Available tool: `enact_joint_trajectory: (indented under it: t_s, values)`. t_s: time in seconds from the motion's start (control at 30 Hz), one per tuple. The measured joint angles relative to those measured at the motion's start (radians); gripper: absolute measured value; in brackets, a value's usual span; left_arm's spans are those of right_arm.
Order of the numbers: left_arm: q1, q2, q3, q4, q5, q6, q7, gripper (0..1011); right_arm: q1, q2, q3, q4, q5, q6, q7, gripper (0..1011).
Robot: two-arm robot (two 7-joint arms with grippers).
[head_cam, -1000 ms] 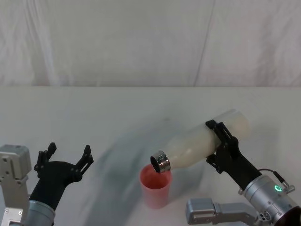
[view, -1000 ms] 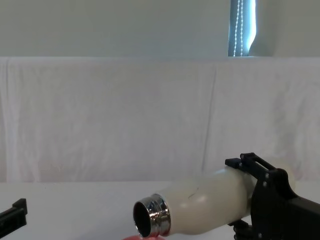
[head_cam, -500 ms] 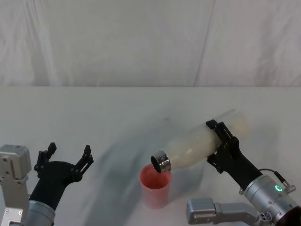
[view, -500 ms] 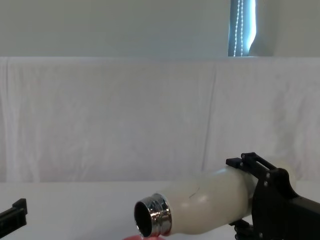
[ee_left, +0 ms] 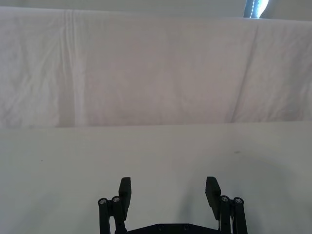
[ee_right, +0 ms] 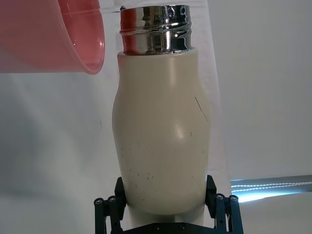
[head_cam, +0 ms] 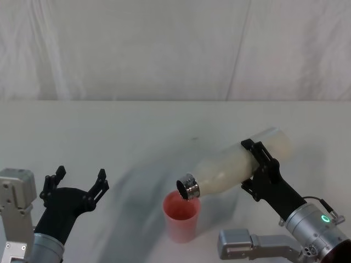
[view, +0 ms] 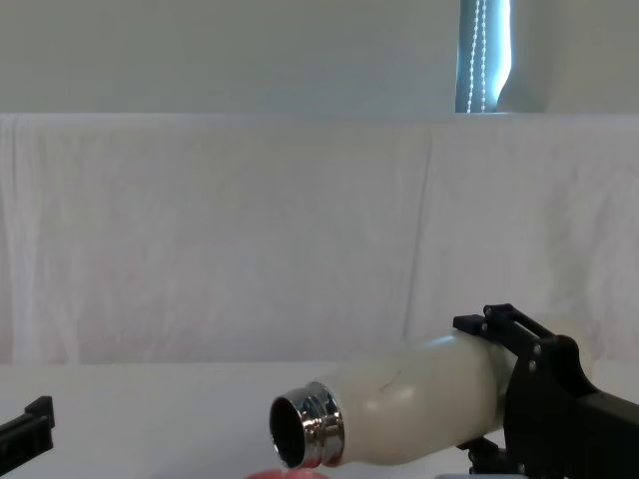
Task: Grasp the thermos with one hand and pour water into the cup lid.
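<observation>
Right gripper (head_cam: pixel 258 171): it is clamped around the lower body of the thermos (head_cam: pixel 236 164), one finger on each side, at the right near part of the table (head_cam: pixel 137 126).
Thermos: it is lifted and tilted down toward the left. Its steel neck (head_cam: pixel 188 188) is the lowest part, and the open mouth is just above the right edge of the cup lid (head_cam: pixel 181 216).
Cup lid: it stands upright on the table, near the front, in the middle, under the thermos mouth. I cannot tell if water is flowing.
Left gripper (head_cam: pixel 77 183): it is at the near left, well apart from the cup lid, with fingers spread and nothing between them.
</observation>
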Motion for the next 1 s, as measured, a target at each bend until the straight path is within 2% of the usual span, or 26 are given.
enact_joint_trajectory:
  t_s: [0.43, 0.57, 0.93, 0.97, 1.0]
  values:
    - [0.0, 0.0, 0.0, 0.0, 0.0, 0.0, 0.0, 1001, -0.008, -0.007, 0.018, -0.009, 0.049, -0.019, 0.019, 962]
    - [0.0, 0.0, 0.0, 0.0, 0.0, 0.0, 0.0, 1001, -0.018, -0.013, 0.035, -0.025, 0.101, -0.033, 0.042, 962]
    - [0.0, 0.0, 0.0, 0.0, 0.0, 0.0, 0.0, 1001, -0.069, -0.047, 0.142, -0.083, 0.35, -0.072, 0.143, 962]
    - [0.0, 0.0, 0.0, 0.0, 0.0, 0.0, 0.0, 1001, -0.079, -0.052, 0.164, -0.092, 0.401, -0.074, 0.166, 962]
    - [0.0, 0.0, 0.0, 0.0, 0.0, 0.0, 0.0, 1001, -0.079, -0.052, 0.164, -0.092, 0.401, -0.074, 0.166, 962]
